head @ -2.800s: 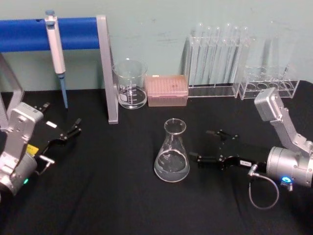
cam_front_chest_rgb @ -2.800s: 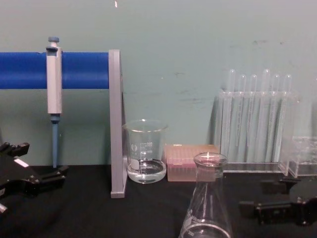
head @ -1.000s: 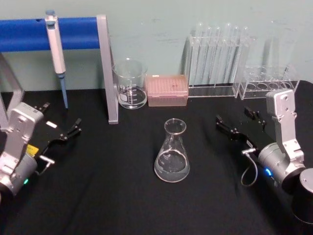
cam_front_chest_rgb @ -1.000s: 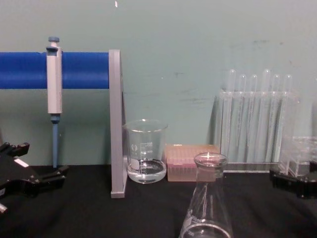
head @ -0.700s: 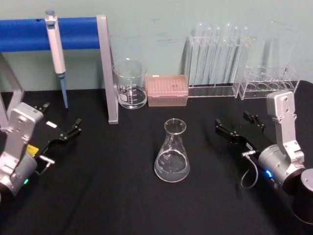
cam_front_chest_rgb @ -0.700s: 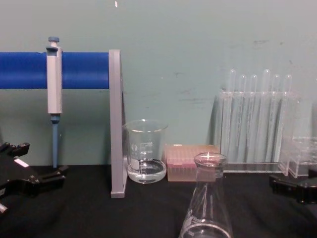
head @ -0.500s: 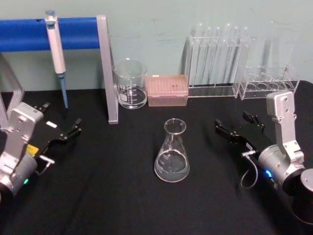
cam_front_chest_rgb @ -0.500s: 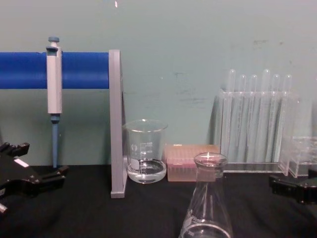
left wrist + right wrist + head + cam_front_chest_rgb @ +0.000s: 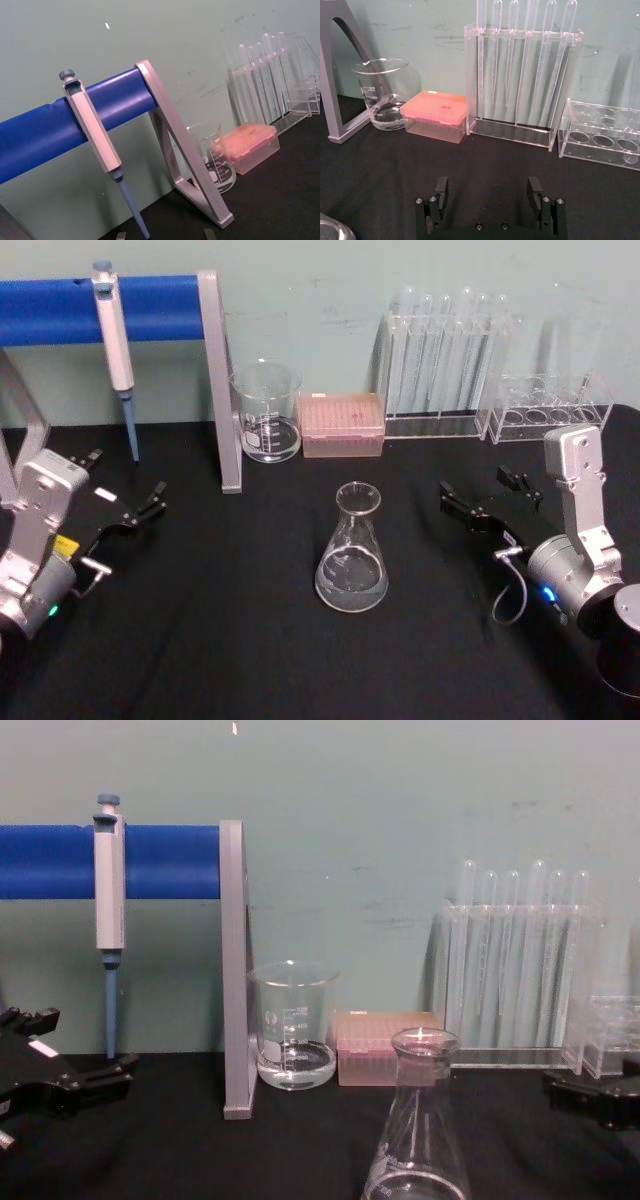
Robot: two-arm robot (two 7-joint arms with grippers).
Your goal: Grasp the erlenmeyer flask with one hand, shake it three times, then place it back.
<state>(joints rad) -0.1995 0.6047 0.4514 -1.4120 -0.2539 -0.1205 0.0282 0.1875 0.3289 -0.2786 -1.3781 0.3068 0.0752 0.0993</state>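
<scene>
The erlenmeyer flask [image 9: 352, 550] stands upright on the black table at mid-centre, with a little clear liquid in its base; its neck rises at the bottom of the chest view [image 9: 418, 1140], and its edge shows in a corner of the right wrist view [image 9: 329, 227]. My right gripper [image 9: 487, 495] is open and holds nothing, well to the flask's right, and points toward the racks at the back [image 9: 488, 192]. My left gripper [image 9: 125, 480] rests open at the far left [image 9: 70, 1050], away from the flask.
A glass beaker [image 9: 267, 412] and a pink tip box [image 9: 342, 424] sit behind the flask. A rack of test tubes [image 9: 440, 360] and a low clear rack [image 9: 550, 410] stand at the back right. A pipette [image 9: 115, 340] hangs on the blue-barred stand [image 9: 222, 380] at the back left.
My right gripper has drawn back from beside the flask to the right and turned toward the racks. It has been still for the last half second. Flask and left arm are unmoved.
</scene>
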